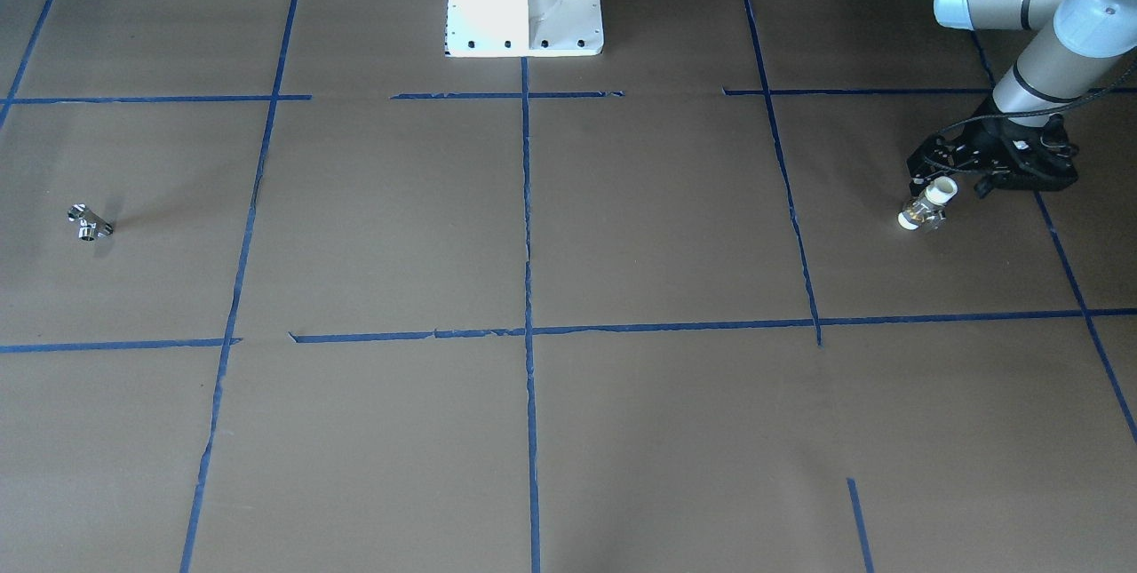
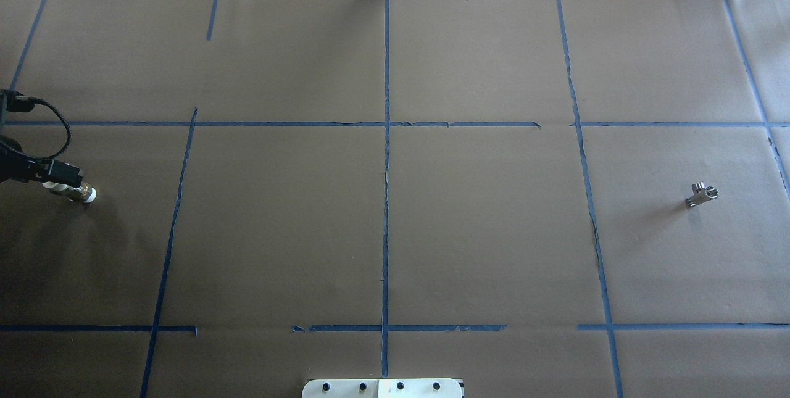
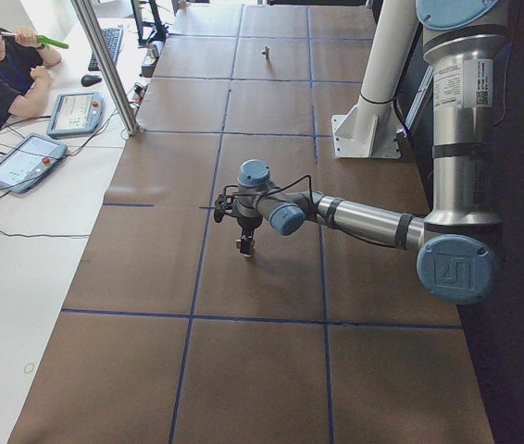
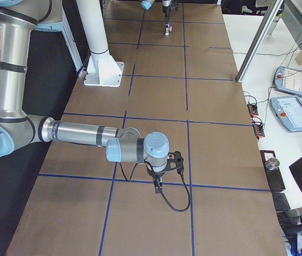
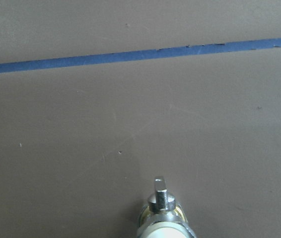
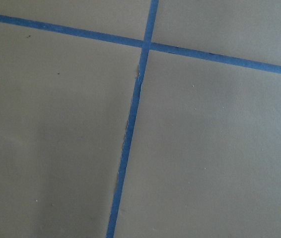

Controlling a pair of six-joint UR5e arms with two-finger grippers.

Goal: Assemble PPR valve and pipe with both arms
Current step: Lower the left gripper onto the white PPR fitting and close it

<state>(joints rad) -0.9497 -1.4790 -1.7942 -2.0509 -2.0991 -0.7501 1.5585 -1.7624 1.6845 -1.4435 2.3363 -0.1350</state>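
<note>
Your left gripper is open above the tilted valve at the left end of the surface, the pipe lies well apart on its right side, and you cannot tell whether the right gripper is closed.

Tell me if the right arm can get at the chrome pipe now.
Probably yes: the pipe lies alone on bare paper, nothing beside or over it, at the end where the right arm reaches in.
</note>
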